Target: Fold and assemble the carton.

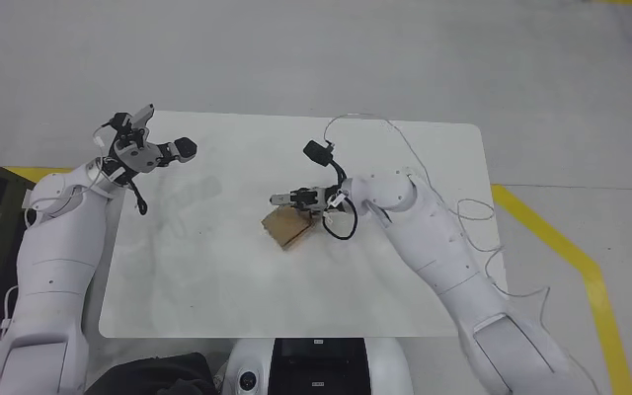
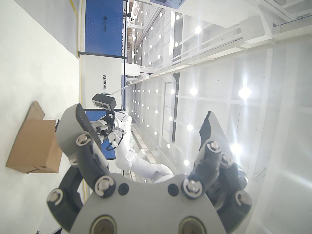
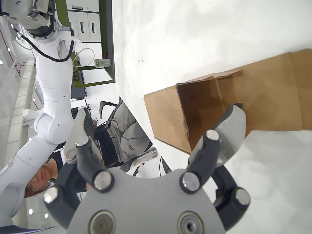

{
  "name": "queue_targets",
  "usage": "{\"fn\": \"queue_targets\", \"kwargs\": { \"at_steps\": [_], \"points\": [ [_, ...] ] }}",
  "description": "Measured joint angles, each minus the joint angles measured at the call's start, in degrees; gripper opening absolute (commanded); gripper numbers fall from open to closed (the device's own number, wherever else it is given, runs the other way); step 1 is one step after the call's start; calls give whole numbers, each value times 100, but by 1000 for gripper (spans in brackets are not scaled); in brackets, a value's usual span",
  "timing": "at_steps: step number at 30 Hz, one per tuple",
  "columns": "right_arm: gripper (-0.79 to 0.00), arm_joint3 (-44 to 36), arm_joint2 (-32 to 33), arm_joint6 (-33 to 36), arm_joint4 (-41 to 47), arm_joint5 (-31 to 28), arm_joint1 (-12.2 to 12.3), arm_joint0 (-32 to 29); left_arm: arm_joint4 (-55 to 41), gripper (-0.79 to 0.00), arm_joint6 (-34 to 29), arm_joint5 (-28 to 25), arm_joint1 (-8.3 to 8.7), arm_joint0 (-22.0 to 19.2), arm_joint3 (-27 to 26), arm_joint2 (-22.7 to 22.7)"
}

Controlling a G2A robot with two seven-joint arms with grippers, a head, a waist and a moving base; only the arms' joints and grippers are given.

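Observation:
A brown cardboard carton (image 1: 286,228) lies partly opened near the middle of the white table (image 1: 197,276). In the right wrist view its open end (image 3: 199,108) faces the camera, with a flat flap stretching away behind it. My right gripper (image 1: 292,200) is open at the carton's far edge. One finger (image 3: 232,120) rests over the carton's upper panel and the other finger (image 3: 84,122) stands clear of it. My left gripper (image 1: 136,118) is open and holds nothing (image 2: 143,125), raised over the table's far left corner, well apart from the carton (image 2: 31,140).
A thin white cable (image 1: 425,163) loops over the table's far right part beside the right arm. The table's left half and near side are bare. A yellow line (image 1: 553,237) marks the floor beyond the right edge.

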Motion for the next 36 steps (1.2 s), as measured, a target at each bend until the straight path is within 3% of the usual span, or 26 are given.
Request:
{"fn": "queue_targets", "kwargs": {
  "at_steps": [6, 15, 21, 29, 36],
  "points": [
    [0, -583, 286, 279, -69, 119, 182, -525, 53, 0, -3, 28, -12, -46, -20, 28],
    [0, -1210, 582, 907, 517, -117, 357, -1088, 150, 0, 28, 84, -33, -119, -53, 93],
    [0, -1504, 870, 1065, 505, -1087, 495, -1158, 201, 0, 73, 113, -45, -144, -76, 124],
    [0, -1145, 1118, 1408, 266, -3031, 673, -834, 246, 0, 181, 174, -70, -178, -149, 187],
    [0, -859, 445, 915, 360, -3574, 851, -422, 346, 0, 264, 252, -94, -235, -258, 284]
  ]
}}
